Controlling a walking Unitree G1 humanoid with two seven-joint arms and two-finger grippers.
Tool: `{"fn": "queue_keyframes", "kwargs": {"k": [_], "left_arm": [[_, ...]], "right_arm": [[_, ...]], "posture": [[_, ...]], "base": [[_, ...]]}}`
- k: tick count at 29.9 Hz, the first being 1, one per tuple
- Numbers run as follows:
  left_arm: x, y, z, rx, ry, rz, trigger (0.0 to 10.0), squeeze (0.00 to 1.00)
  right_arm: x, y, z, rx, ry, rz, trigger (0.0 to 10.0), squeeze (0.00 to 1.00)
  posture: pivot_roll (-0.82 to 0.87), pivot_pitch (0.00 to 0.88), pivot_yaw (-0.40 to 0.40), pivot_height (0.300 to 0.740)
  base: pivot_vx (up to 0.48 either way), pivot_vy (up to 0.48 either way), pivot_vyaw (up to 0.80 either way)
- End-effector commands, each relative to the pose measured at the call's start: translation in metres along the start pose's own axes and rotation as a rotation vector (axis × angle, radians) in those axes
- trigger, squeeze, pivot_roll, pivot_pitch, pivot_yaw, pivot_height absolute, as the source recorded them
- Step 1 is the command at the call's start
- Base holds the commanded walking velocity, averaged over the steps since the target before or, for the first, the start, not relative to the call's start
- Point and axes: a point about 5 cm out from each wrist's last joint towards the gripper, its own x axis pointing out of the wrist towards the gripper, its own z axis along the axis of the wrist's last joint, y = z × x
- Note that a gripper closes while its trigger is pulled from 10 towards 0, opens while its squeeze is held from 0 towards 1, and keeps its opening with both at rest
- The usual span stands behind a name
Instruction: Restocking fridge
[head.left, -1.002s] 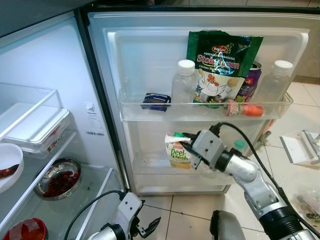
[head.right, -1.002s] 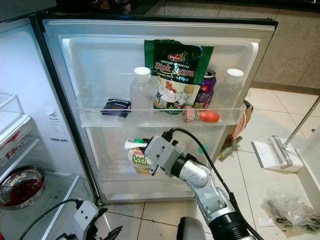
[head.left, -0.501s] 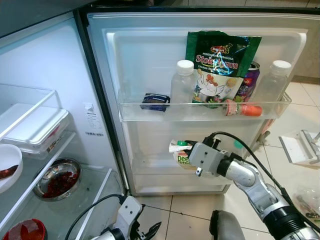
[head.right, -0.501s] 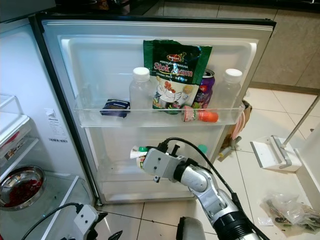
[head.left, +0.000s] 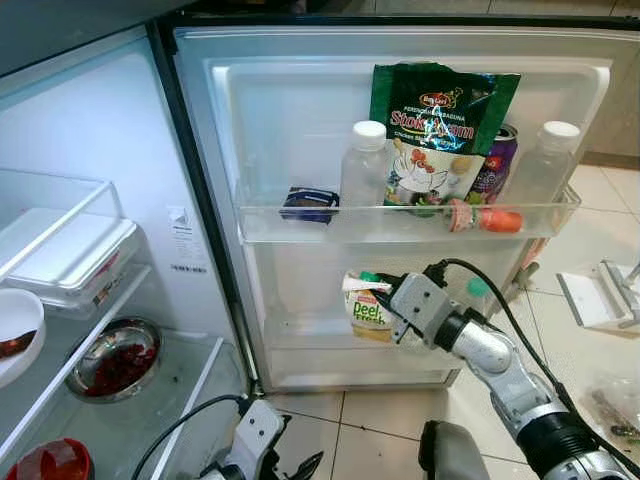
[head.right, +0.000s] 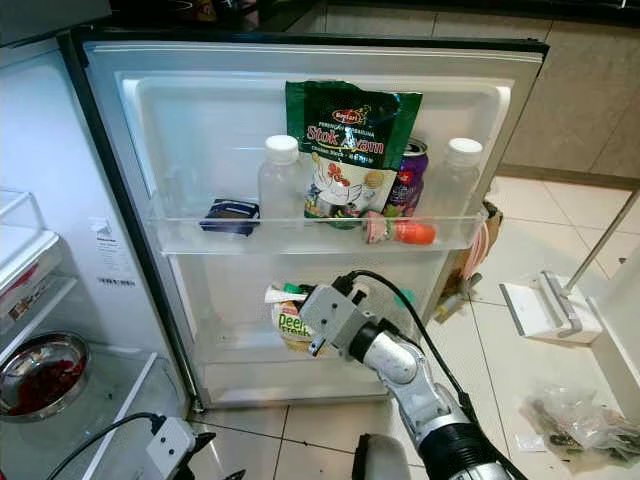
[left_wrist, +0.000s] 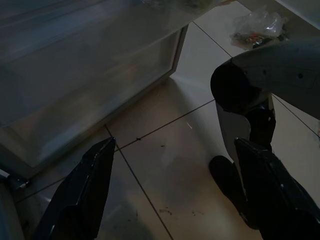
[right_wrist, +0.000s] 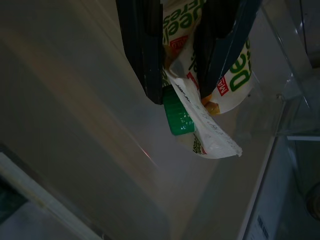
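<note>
The right hand (head.left: 385, 305) pinches a soft juice pouch (head.left: 368, 308) with a green cap (right_wrist: 175, 112), its two black fingers (right_wrist: 142, 47) pressed against the pouch's upper part. The pouch hangs inside the lower door shelf (head.left: 330, 335) of the open fridge door (head.left: 290, 110), toward the shelf's middle, below the upper door shelf (head.left: 270, 225). Whether its base touches the shelf floor cannot be told.

Step in hand: seating the pouch in the lower door shelf.

1. Lower the pouch until its base appears to rest on the shelf floor behind the clear front rail; release only then.
2. Keep the pouch upright. It is soft and will likely slump, so lean its back against the door liner.
3. Spread the fingers slowly. The crimped top flap (right_wrist: 212, 135) lies between them and may snag.
4. Withdraw the hand straight out, clear of the upper door shelf, where a water bottle (head.left: 364, 165), a green seasoning packet (head.left: 440, 120), a purple can (head.left: 496, 160) and a second bottle (head.left: 545, 165) stand close overhead.

The left hand (left_wrist: 175, 195) hangs idle over the floor tiles (left_wrist: 165, 150), fingers spread.
</note>
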Motion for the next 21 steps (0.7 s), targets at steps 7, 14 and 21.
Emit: {"fn": "queue_keyframes", "kwargs": {"k": [7, 14, 21], "left_arm": [[-0.001, -0.001, 0.0, 0.01, -0.011, -0.009, 10.0, 0.0], [-0.002, -0.002, 0.0, 0.013, -0.01, -0.018, 10.0, 0.0], [-0.004, 0.0, 0.001, 0.016, -0.018, -0.011, 10.0, 0.0]], "right_arm": [[0.0, -0.007, -0.004, -0.043, 0.013, -0.016, 10.0, 0.0], [0.001, -0.003, -0.005, -0.008, -0.004, -0.009, 10.0, 0.0], [0.002, 0.003, -0.006, 0.025, -0.011, 0.01, 10.0, 0.0]], "posture": [[0.0, 0.0, -0.041, 0.3], [0.01, 0.0, -0.035, 0.3], [0.01, 0.0, -0.032, 0.3]], "base": [[0.0, 0.0, 0.0], [0.0, 0.0, 0.0], [0.0, 0.0, 0.0]]}}
